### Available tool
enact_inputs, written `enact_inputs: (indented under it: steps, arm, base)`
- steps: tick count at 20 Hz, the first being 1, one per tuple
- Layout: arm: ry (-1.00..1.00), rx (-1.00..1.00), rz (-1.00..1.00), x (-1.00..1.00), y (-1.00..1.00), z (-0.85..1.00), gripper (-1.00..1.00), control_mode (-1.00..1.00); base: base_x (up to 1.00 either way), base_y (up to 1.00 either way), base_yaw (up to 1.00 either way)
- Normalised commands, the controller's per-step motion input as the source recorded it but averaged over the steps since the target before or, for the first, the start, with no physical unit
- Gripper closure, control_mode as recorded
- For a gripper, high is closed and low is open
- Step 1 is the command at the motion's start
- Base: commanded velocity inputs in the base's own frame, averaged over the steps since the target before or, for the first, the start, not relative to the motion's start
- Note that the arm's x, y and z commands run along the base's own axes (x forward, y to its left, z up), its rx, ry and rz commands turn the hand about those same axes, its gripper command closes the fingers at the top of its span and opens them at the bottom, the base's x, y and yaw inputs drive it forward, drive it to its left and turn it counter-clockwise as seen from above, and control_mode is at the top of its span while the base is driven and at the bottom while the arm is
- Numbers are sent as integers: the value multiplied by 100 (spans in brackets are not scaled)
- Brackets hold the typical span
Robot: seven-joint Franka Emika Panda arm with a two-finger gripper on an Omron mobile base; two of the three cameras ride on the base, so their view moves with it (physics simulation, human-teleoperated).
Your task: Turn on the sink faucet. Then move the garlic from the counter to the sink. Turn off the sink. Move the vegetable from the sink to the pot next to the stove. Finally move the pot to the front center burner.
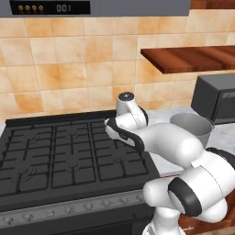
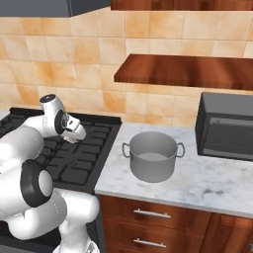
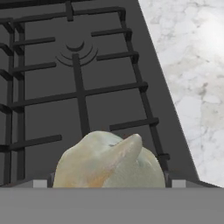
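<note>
The garlic (image 3: 109,159), a lumpy cream-white bulb with a pointed tip, sits between my gripper's (image 3: 108,184) two fingertips in the hand view; the gripper is shut on it. It hangs above the black grates of the stove (image 3: 78,87), near the stove's right edge, with the white marble counter (image 3: 192,87) beside it. My hand (image 2: 74,129) hovers over the right side of the stove (image 1: 69,151). The grey metal pot (image 2: 150,155) stands on the counter (image 2: 197,185) right of the stove, apart from the hand. The sink and the sink faucet are out of view.
A dark microwave (image 2: 227,126) stands at the back right of the counter, behind the pot. A wooden shelf (image 2: 188,69) hangs on the tiled wall above it. A silver knob strip (image 1: 69,212) runs along the stove's front.
</note>
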Motion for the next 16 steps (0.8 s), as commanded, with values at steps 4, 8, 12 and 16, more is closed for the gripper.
enact_inputs:
  steps: [4,8,12,16]
  arm:
    - [0,0,0,0,0,0,100,100]
    - [0,0,0,0,0,0,100,100]
    - [0,0,0,0,0,0,100,100]
    - [0,0,0,0,0,0,100,100]
  base:
    - [25,43,-9]
    - [10,47,-7]
    - [7,45,-6]
    - [16,40,-4]
